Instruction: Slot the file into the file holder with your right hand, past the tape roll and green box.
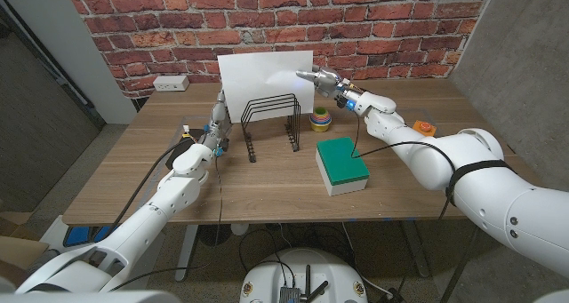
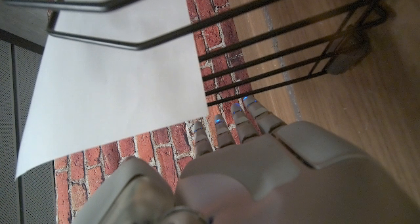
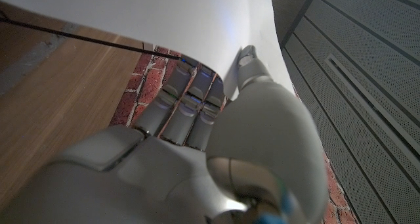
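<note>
- Your right hand (image 1: 324, 79) pinches the file (image 1: 267, 81), a white sheet, at its edge; the right wrist view shows the thumb on one face and the fingers (image 3: 187, 96) on the other.
- The file stands upright over the file holder (image 1: 269, 123), a black wire rack near the far edge of the surface (image 1: 133, 170), roughly at its middle.
- Judging from the head view, the sheet's lower edge is already down among the wire loops. The left wrist view shows wires crossing in front of the sheet, so it seems to be in a slot, though I cannot tell whether it has bottomed out.
- The carry looks done: the green box (image 1: 342, 165) sits nearer you than the holder, and the tape roll (image 1: 319, 118) lies just beside the holder, under your right forearm. The file is past both.
- Your left hand (image 1: 216, 130) is at the holder's other end. Whether it touches the wire, I cannot tell.
- What seems left: let the file settle fully, let go, and draw the right hand clear without knocking the tape roll.
</note>
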